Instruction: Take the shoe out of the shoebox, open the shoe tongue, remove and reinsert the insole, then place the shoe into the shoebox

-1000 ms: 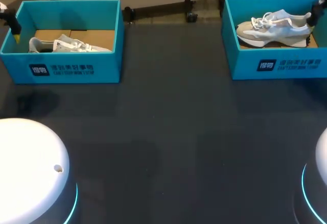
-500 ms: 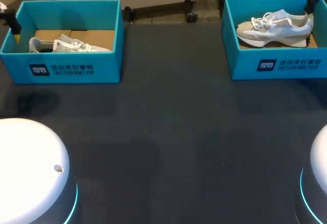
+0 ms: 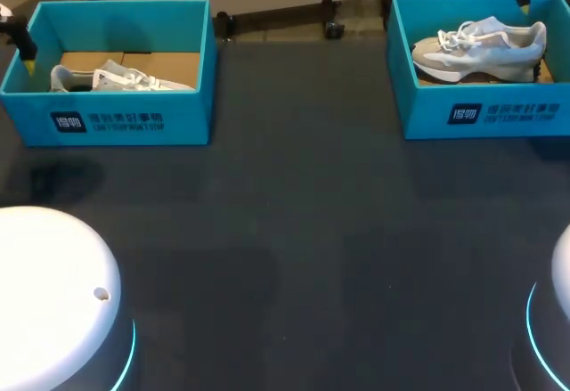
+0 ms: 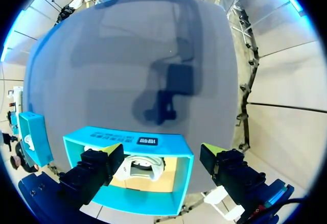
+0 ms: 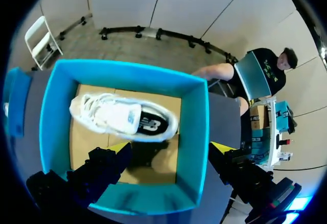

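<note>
The shoe (image 5: 122,119) lies inside the shoebox (image 5: 196,127), resting on its cardboard floor and touched by nothing. The right gripper (image 5: 171,150) hovers directly above that shoebox, fingers spread wide and empty. So this looks like step one, the lift-out, with no grasp made yet. The next move calls for a straight drop into the shoebox and a firm pinch, probably at the heel collar, clear of the walls. Well apart from the shoebox, across the dark table (image 3: 294,231), the left gripper (image 4: 161,150) hangs open by a second box (image 3: 116,119) holding a second shoe (image 3: 116,77).
</note>
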Available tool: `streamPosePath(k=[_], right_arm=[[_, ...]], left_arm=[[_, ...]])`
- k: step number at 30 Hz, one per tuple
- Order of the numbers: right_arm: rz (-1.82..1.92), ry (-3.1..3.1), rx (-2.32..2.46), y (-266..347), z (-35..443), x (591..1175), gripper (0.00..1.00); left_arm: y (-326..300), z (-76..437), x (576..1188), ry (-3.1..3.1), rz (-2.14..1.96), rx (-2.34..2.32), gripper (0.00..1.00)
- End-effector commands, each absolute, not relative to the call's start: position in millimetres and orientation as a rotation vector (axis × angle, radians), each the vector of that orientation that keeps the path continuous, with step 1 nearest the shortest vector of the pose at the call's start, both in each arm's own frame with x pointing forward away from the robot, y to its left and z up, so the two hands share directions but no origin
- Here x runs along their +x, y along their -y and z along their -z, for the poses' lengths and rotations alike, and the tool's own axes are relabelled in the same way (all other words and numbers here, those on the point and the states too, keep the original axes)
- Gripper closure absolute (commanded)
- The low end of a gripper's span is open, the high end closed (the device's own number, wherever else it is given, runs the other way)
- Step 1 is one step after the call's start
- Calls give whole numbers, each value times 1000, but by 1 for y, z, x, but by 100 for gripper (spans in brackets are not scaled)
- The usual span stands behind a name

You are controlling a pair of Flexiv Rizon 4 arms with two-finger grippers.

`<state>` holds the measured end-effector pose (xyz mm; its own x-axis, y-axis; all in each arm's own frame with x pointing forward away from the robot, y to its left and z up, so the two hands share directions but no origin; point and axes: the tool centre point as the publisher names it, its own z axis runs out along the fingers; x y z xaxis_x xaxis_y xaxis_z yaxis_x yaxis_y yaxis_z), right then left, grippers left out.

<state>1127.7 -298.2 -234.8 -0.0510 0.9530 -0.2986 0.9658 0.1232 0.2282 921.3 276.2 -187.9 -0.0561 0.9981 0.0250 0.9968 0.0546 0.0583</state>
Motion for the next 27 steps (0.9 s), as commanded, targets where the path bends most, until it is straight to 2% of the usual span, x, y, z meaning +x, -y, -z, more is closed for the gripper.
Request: streamPosePath(k=[1, 16, 20, 22, 27], right_arm=[[130, -2024, 1901, 295, 248, 1160, 0], [168, -1960, 2042, 316, 284, 1161, 0], [179, -1961, 2050, 318, 294, 1162, 13], [189, -1964, 2065, 321, 300, 1163, 15], [205, -1965, 2080, 325, 310, 1165, 13]], left_arm=[[-276, 188, 921, -2265, -97, 2144, 0], [-276, 188, 921, -2265, -97, 2144, 0], [-276, 188, 921, -2265, -97, 2144, 0], [-276, 188, 921, -2265, -97, 2144, 0], [-276, 188, 921, -2265, -97, 2144, 0]])
